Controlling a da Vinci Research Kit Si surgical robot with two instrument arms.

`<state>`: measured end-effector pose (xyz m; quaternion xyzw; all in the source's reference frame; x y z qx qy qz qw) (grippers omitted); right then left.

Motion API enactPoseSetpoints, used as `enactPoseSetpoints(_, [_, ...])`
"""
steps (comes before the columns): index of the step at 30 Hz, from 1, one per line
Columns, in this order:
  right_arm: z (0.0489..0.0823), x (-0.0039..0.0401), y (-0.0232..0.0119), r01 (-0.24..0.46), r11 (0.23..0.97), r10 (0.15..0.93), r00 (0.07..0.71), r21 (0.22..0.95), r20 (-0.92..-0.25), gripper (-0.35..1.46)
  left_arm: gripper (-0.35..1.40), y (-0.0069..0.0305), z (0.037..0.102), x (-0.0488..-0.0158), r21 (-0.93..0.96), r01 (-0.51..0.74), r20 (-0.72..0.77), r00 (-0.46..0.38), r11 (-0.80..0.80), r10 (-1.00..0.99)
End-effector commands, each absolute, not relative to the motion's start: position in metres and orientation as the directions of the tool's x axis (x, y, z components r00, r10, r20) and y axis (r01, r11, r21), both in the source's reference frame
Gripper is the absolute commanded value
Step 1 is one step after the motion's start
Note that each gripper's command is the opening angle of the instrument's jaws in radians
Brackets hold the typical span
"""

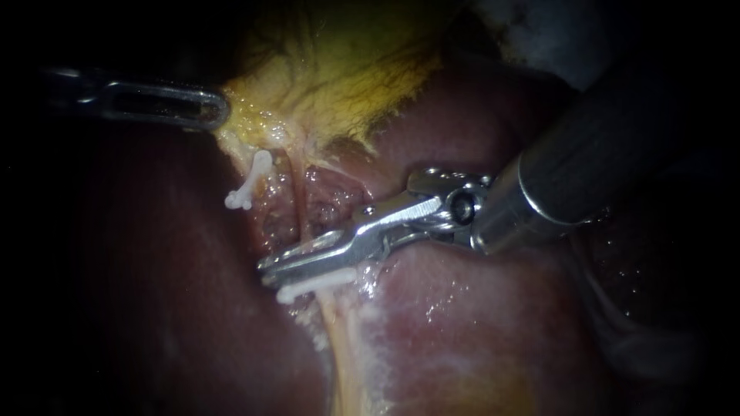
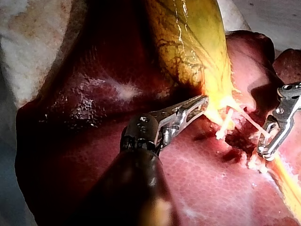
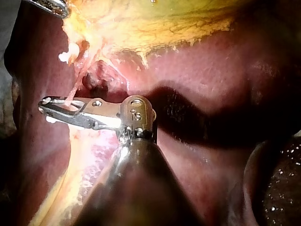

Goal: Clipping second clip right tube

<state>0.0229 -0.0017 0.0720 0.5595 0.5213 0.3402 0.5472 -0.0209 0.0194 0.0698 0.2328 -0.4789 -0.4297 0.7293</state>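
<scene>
Now in hand: by the look of it, the closing squeeze that sets the second clip on the right tube.
Your right instrument [image 1: 268, 271]: its jaws are drawn narrow across the right tube [image 1: 299, 212] and touch it from both sides. Whether a clip sits inside them cannot be made out.
Just under those jaws: the near clip [image 1: 316, 283], white, lies across the same tube, close against the lower jaw, so the spacing looks tight.
Ahead of the jaws, toward the yellow tissue: the tube runs bare and thin, stretched straight.
Beside that tube, farther off: the far clip [image 1: 250, 181], also white, sits on the neighbouring tube, well clear of your right jaws.
Your left instrument [image 1: 220, 108]: its jaws are closed on the gallbladder [image 1: 347, 69] at its narrow end, pulling it away so the right tube stands taut.
Farthest: the liver [image 1: 478, 331] lies under and around everything.
Next move: probably a full, steady squeeze square to the tube. Then open wide before you back straight out, so neither clip is dragged. Keep the left pull even meanwhile.
</scene>
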Motion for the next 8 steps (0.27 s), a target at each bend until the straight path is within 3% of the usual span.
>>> enactPoseSetpoints(1, [0.072,0.0229,-0.0017,0.211,0.143,0.955,0.225,0.967,-0.19,-0.35,-0.35,0.0194,0.0698,-0.0209,0.751,0.404,0.498,0.172,0.522,-0.85])
enactPoseSetpoints(8, [0.072,0.0229,-0.0017,0.211,0.143,0.955,0.226,0.967,-0.191,-0.35,-0.35,0.0194,0.0698,-0.0209,0.751,0.404,0.498,0.172,0.522,-0.85])
